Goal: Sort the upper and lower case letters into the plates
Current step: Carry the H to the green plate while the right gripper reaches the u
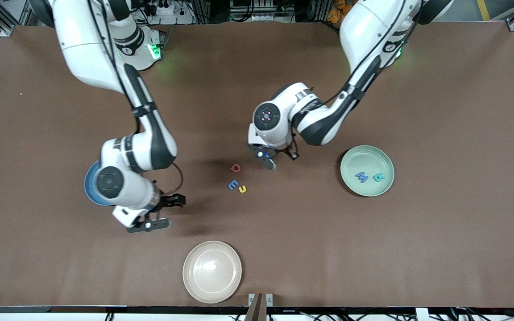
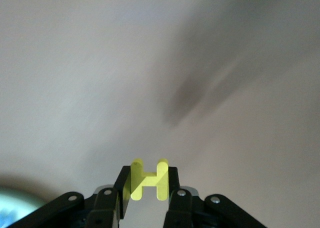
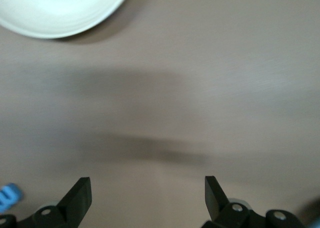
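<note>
Over the brown table [image 1: 440,111], the mint green plate [image 1: 386,187] already holding two letters, the left gripper [image 2: 146,188] is clamped on a yellow H [image 2: 147,180] in the air beside the loose letters, so I'd say it goes to that plate next, while the right gripper [image 3: 147,193] moves spread wide beside the sky blue plate [image 1: 91,189].

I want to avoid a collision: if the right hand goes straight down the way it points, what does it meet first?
Probably only the bare brown table. The right hand, open and empty, hangs over it; the cream plate lies off to one side of that line. Depth is hard to judge.
</note>
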